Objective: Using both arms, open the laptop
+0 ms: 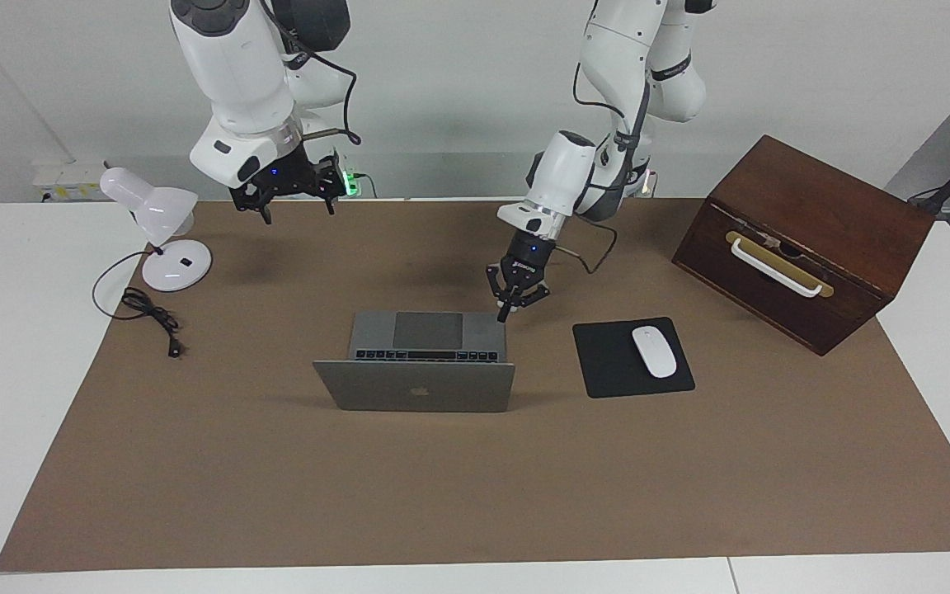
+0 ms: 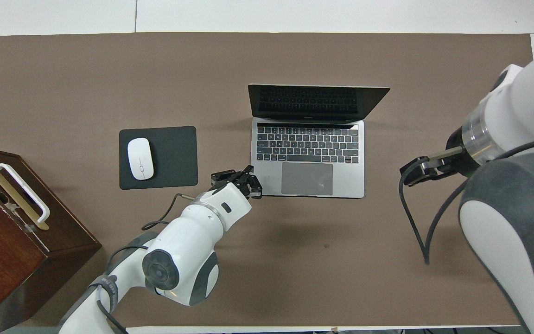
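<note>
The laptop (image 1: 421, 363) stands open mid-bench, lid raised. The left gripper (image 1: 506, 315), fingertips clenched on nothing, hangs just over the base's corner at two o'clock in the facing view. The right gripper (image 1: 287, 206), wide open, hangs high over the bench (image 1: 475, 495) near the lamp (image 1: 157, 231), at ten o'clock from the laptop.

You see the laptop (image 1: 414, 396) in brushed matt metal, silver-grey, its screen (image 2: 313, 99) glossy dark. A matt brown mat (image 1: 475, 478) covers the white surface (image 1: 21, 346). The mouse pad (image 1: 607, 363) looks like matt black cloth, the mouse (image 1: 654, 351) glossy white plastic. The box (image 1: 805, 239) is polished dark wood, and the arms wear smooth white plastic shells.
</note>
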Motion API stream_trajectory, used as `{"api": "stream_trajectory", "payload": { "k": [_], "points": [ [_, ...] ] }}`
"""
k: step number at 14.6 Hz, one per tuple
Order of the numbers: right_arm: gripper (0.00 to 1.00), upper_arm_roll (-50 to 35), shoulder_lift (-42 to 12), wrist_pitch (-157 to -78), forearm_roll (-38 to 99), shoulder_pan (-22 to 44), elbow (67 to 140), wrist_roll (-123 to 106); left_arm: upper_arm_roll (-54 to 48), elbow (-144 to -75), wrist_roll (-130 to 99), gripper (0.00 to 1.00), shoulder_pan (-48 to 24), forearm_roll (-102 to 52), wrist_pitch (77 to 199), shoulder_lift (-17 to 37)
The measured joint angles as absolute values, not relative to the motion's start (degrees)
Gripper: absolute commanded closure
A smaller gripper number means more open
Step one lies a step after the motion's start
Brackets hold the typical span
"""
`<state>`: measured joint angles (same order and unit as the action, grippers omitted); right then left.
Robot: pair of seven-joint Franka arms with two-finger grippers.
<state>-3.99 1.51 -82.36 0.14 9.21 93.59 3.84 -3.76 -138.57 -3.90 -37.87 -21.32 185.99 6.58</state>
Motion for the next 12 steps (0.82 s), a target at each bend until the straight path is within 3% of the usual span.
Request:
{"api": "stream_trajectory", "payload": {
  "k": [2,7,12],
  "points": [
    [0.0,-3.99,4.2,-82.33,0.85,8.48,96.68,4.36,-3.63,-138.43,-3.9,0.0,-35.92,-21.32,179.24,2.34],
    [0.0,-3.96,6.32,-85.95,1.29,6.92,99.64,4.33,-3.52,-138.46,-3.9,0.0,-34.2,-21.33,172.86,-1.65],
    [0.0,-3.49,0.88,-88.77,1.29,5.84,97.02,4.32,-3.33,-136.68,-1.53,0.0,-28.29,-21.32,157.27,-7.2]
  ]
}}
